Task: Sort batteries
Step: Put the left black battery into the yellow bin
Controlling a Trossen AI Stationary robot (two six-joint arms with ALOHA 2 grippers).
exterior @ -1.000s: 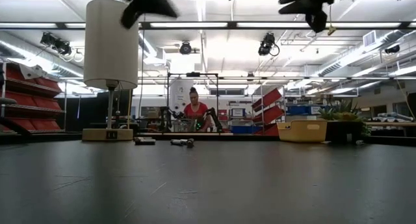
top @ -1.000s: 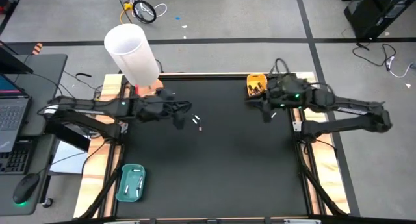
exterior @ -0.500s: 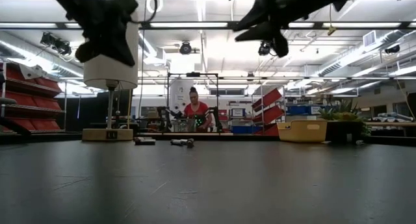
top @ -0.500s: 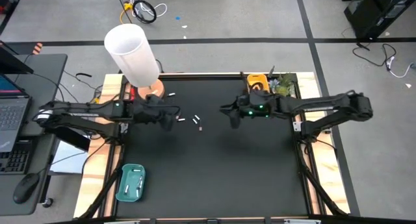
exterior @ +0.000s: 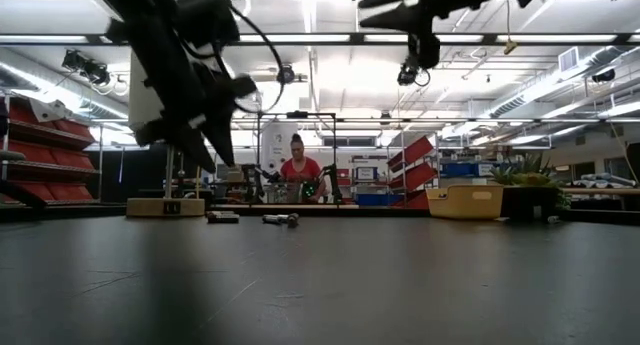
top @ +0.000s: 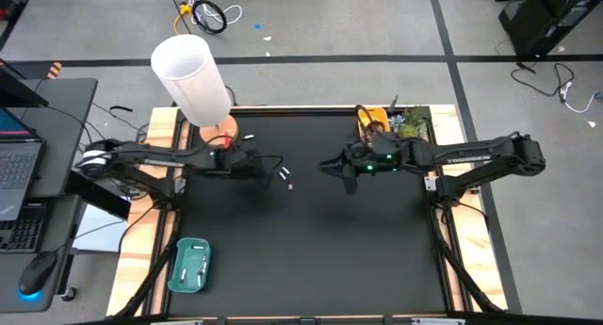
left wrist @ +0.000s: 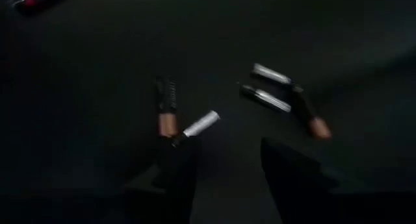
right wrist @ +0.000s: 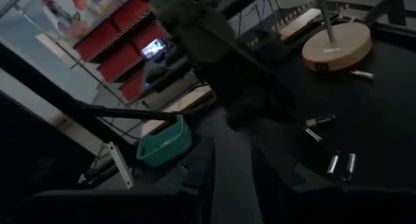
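Silver and dark cylindrical batteries lie clustered; my left gripper, fingers parted and empty, could scatter them. The right gripper's fingers are parted and empty too.

Left gripper: now lower, fingers parted over the batteries.
Right gripper: swings from yellow tray toward table centre.

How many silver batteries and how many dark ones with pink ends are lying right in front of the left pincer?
Silver batteries: 3
Dark batteries with pink ends: 2
Total: 5
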